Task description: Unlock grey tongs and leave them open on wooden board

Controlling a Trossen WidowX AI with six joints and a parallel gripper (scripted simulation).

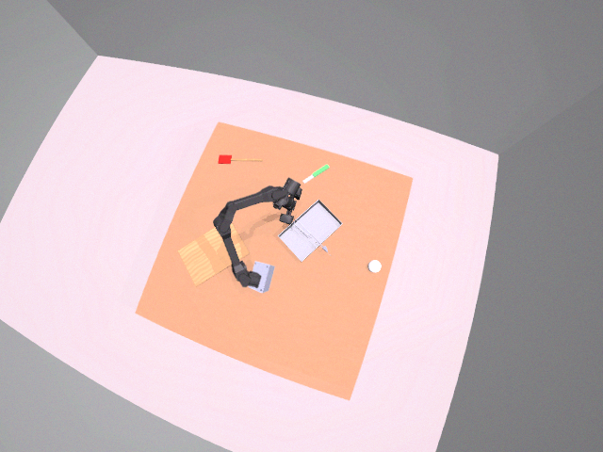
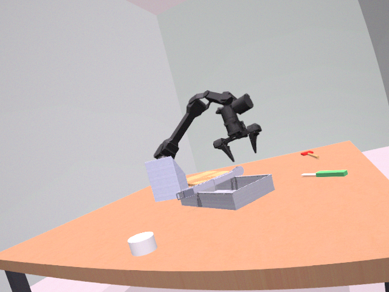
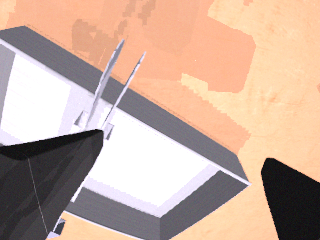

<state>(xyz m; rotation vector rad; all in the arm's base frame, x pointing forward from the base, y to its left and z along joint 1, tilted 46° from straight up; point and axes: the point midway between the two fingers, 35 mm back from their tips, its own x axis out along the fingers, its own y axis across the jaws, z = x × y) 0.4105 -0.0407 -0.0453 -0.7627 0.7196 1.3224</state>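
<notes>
The grey tongs (image 1: 304, 233) (image 2: 204, 185) (image 3: 104, 82) lie across the roasting tin (image 1: 321, 218) (image 2: 254, 193) (image 3: 145, 175), overhanging both long walls. Their two arms lie close together; whether the lock is engaged cannot be seen. The hinge end, with a small loop, points toward the white cylinder, and the rounded tips are on the arm's side. My gripper (image 2: 244, 157) (image 3: 183, 152) is wide open and empty, fingers pointing down, above the tips' side of the tin. In the wrist view the left finger hides part of the tongs. The wooden board (image 1: 197, 263) (image 2: 200, 178) lies beside my base, partly under the arm.
My light grey base block (image 1: 264, 277) (image 2: 165, 180) stands near the board. A white cylinder (image 1: 374, 266) (image 2: 142, 243) stands beyond the tin's hinge side. A green-handled knife (image 1: 320, 170) (image 2: 331, 173) and a red-headed tool (image 1: 224, 159) (image 2: 307, 153) lie farther off on the table.
</notes>
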